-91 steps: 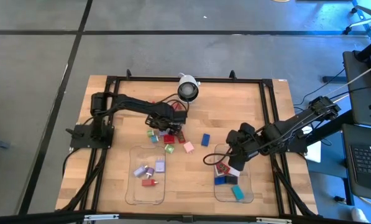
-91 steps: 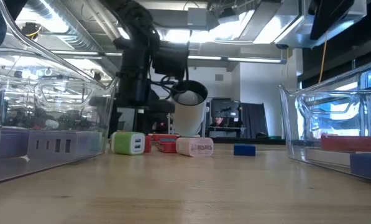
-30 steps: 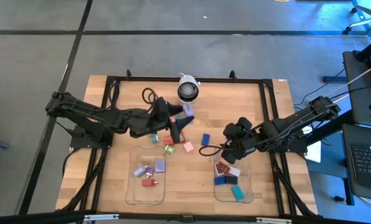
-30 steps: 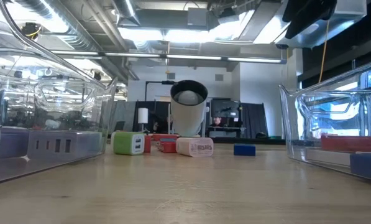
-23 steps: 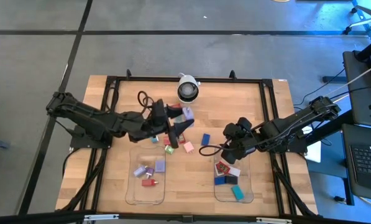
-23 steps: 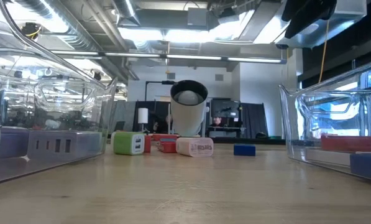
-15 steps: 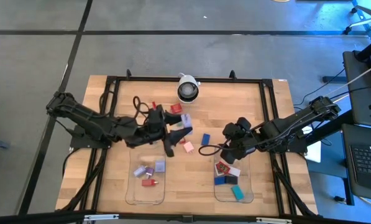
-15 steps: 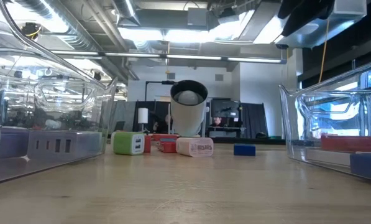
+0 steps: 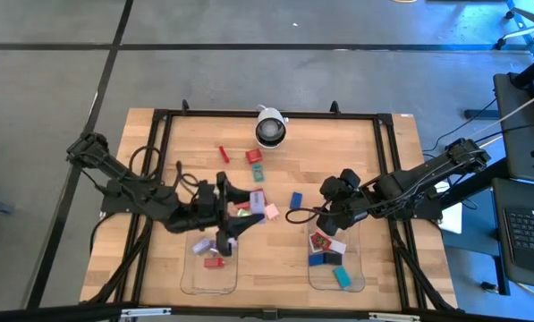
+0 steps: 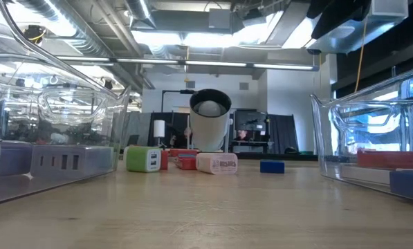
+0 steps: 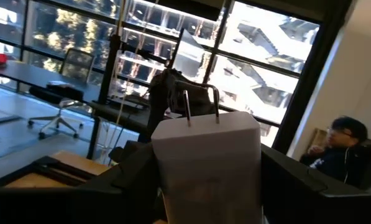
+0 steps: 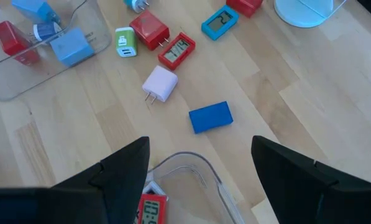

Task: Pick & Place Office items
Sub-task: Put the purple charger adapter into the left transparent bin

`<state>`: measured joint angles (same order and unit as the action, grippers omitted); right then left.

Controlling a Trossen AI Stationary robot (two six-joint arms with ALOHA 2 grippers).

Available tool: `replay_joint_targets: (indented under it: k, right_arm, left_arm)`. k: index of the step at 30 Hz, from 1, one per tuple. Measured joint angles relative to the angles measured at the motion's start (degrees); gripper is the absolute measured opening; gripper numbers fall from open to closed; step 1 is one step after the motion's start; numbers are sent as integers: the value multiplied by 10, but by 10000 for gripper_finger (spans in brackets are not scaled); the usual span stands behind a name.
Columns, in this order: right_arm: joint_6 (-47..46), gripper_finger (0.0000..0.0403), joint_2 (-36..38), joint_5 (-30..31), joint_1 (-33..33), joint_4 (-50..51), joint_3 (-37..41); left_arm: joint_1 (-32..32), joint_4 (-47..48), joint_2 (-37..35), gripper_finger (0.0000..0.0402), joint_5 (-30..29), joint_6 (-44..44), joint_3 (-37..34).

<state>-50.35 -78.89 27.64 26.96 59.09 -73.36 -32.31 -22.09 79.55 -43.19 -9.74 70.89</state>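
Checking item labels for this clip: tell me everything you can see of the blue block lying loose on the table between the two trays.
The blue block is a small flat rectangular slab, plain solid blue with no visible markings or prongs, and looks like plastic. It lies flat on the wooden table, turned slightly askew to the board grain. It sits alone: a pale pink charger lies nearby but apart, and the rim of the clear tray is close without touching. Nothing grips or covers it.
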Motion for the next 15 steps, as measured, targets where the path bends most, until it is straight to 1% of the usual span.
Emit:
replay_joint_targets:
  k: [4,8,11,15]
  right_arm:
    - [2,284,0,0,0,0,0]
    - [10,284,0,-1,0,0,0]
    - [16,284,0,-2,0,0,0]
    - [24,284,0,-2,0,0,0]
  left_arm:
    - [-41,8,0,225,-58,-12,0]
    - [-87,62,0,225,-91,-81,0]
    - [-122,137,0,225,-115,-164,0]
    - [-161,270,0,228,-125,-327,0]
